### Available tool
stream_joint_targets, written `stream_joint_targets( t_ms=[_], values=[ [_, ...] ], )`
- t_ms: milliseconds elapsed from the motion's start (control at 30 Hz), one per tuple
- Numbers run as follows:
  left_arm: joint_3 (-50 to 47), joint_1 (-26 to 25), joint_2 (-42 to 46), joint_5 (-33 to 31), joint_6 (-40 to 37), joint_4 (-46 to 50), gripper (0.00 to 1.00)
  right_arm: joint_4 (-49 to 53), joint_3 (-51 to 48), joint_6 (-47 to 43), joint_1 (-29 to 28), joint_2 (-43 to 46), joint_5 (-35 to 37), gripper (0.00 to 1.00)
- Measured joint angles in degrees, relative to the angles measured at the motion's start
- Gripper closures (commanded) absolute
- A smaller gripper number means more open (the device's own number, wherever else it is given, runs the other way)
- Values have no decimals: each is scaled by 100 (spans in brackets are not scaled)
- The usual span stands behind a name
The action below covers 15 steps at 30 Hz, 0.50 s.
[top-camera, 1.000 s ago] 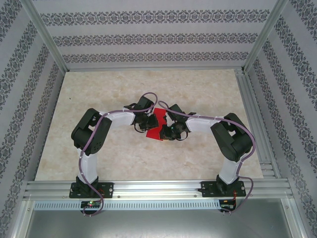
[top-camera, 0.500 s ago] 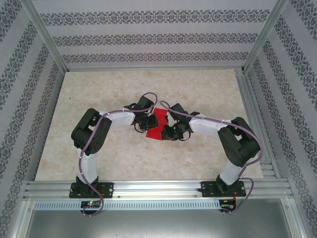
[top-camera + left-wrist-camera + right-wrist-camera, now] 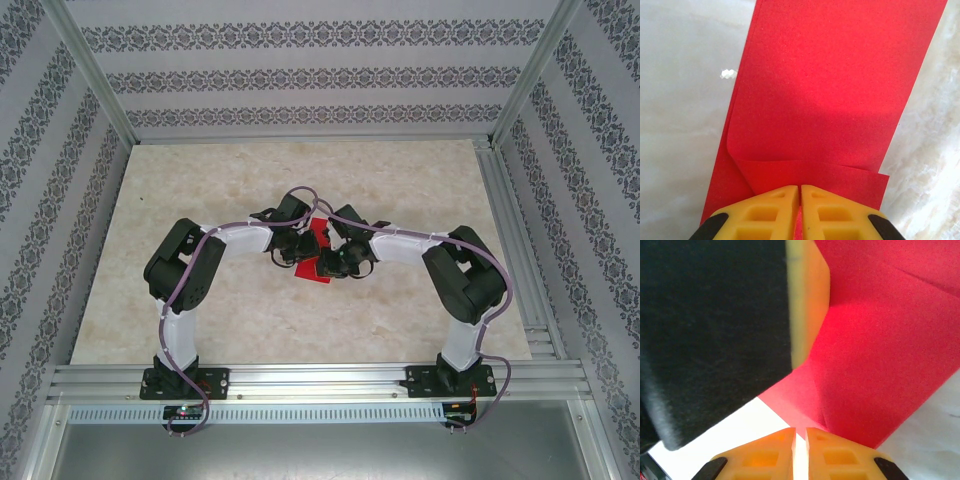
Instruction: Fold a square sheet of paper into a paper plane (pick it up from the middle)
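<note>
On the bench, the left gripper and right gripper are each pressed together at the folded paper (bright red), from opposite sides.

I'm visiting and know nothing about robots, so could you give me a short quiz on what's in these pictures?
1. True or false: the paper is blue.
2. Where on the table does the paper lie? A) between the left gripper and the right gripper B) at a far corner C) at the near edge
3. Fill in: the left gripper is ____ (open or shut).
Key: 1 false; 2 A; 3 shut.
</note>
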<state>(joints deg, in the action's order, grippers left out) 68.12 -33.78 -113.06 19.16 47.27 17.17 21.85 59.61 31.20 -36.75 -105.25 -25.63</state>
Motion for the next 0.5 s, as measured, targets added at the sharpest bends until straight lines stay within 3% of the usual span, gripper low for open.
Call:
stream_joint_targets(
  t_ms=[500],
  values=[
    [0, 0, 0, 0, 20, 0, 87, 28, -667, -74, 11, 413, -15, 86]
  ],
)
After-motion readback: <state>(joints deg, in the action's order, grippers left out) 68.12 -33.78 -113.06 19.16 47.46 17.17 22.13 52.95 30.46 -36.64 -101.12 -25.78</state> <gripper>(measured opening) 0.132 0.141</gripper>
